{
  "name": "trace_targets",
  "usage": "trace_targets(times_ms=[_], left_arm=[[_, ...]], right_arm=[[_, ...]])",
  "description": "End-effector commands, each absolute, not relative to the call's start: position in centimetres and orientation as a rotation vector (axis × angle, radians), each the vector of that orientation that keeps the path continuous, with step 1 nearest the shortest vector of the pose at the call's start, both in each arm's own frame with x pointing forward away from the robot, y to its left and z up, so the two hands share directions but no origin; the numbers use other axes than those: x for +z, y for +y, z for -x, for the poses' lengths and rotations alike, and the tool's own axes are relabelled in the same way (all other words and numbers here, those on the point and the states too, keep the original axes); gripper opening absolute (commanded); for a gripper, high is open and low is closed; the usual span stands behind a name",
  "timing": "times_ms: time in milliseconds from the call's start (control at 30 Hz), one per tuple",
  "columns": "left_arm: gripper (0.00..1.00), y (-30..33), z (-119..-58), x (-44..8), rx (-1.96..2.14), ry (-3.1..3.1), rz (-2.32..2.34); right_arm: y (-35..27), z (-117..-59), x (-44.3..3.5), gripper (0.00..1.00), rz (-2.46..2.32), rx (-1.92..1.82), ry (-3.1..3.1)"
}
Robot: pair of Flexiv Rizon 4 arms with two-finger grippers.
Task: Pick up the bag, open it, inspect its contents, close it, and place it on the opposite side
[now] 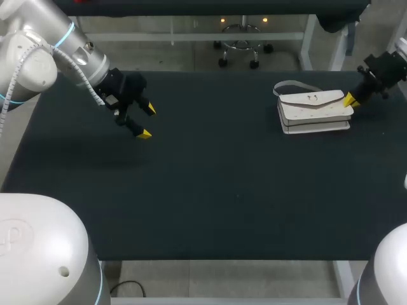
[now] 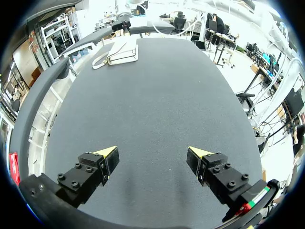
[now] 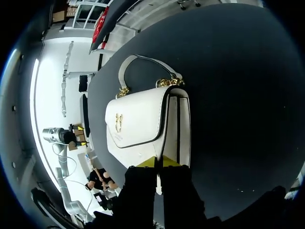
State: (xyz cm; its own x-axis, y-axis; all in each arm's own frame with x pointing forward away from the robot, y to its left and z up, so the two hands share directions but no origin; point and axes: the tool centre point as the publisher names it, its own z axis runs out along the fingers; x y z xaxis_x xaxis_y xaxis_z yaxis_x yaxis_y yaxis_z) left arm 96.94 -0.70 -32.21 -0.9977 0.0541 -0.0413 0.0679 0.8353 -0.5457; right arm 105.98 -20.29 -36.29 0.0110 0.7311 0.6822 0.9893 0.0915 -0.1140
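White bag (image 1: 315, 109) flat on bench (image 1: 222, 184) at right, right pincer (image 3: 158, 163) clamped on bag's end edge, left pincer (image 1: 146, 121) wide open above bench, well apart from bag

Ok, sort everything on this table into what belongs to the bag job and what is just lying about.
Belongs to the job:
white leather-look handbag with a flap and gold chain links
right gripper, at the handbag's end
left gripper, open, far across the table from it

Just lying about:
dark table top, only the surface under them
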Motion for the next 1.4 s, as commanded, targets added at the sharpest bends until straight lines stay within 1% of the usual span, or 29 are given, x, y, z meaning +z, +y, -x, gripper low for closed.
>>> trace_targets(times_ms=[33,500,733,933,1400], left_arm=[[1.0,-0.7,-96.9,-32.3,-0.892,2.982,-0.099],[1.0,-0.7,-96.9,-32.3,-0.892,2.982,-0.099],[1.0,-0.7,-96.9,-32.3,-0.892,2.982,-0.099],[1.0,-0.7,-96.9,-32.3,-0.892,2.982,-0.099],[1.0,-0.7,-96.9,-32.3,-0.892,2.982,-0.099]], right_arm=[[-19.9,-105.4,-36.2,0.0,1.711,-0.564,-1.781],[-19.9,-105.4,-36.2,0.0,1.711,-0.564,-1.781],[-15.6,-104.6,-37.4,0.0,1.694,-0.538,-1.811],[-12.7,-103.2,-37.6,0.0,1.662,-0.549,-1.837],[-9.9,-101.3,-37.0,0.0,1.562,-0.574,-1.863]])
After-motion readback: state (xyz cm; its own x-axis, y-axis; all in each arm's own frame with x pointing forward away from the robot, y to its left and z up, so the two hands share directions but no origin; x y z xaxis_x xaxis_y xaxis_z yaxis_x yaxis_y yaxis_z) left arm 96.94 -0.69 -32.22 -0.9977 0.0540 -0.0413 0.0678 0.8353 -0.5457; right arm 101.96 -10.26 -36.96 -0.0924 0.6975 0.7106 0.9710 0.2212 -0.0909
